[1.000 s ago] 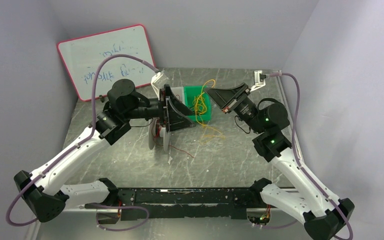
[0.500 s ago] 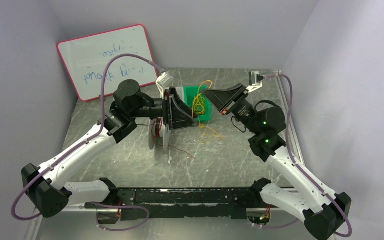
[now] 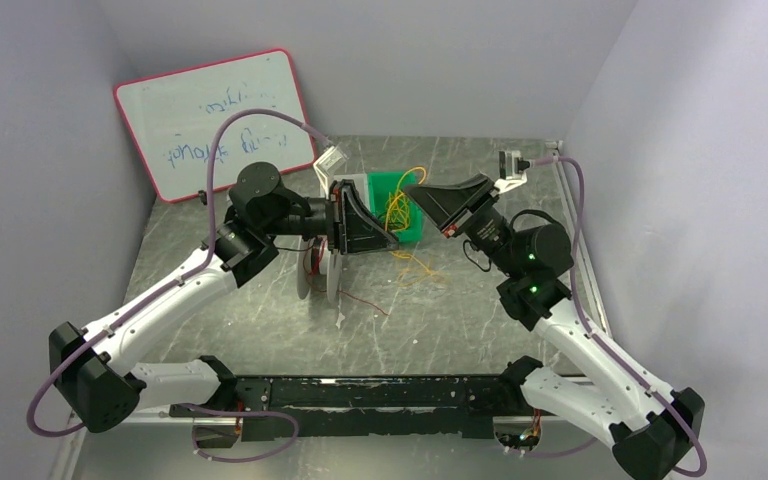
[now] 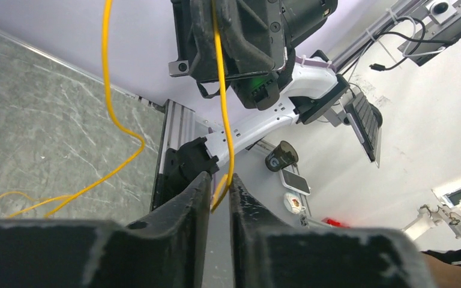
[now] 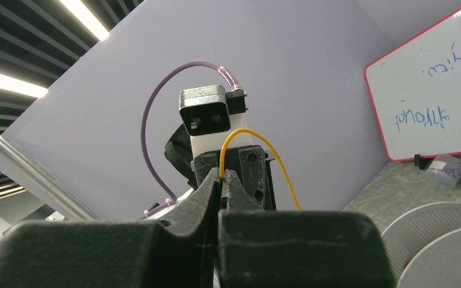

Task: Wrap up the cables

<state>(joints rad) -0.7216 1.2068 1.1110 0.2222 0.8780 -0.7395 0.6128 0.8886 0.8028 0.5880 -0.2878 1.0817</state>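
Both arms had edged closer over the bin, left gripper and right gripper each pinching one yellow cable, its short span running between their tips.

Overhead view looks down; facing wrist views share one cable.

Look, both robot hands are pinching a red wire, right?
Not red. The wire they both pinch is yellow, as the two wrist views show: the left gripper and the right gripper are each shut on it.
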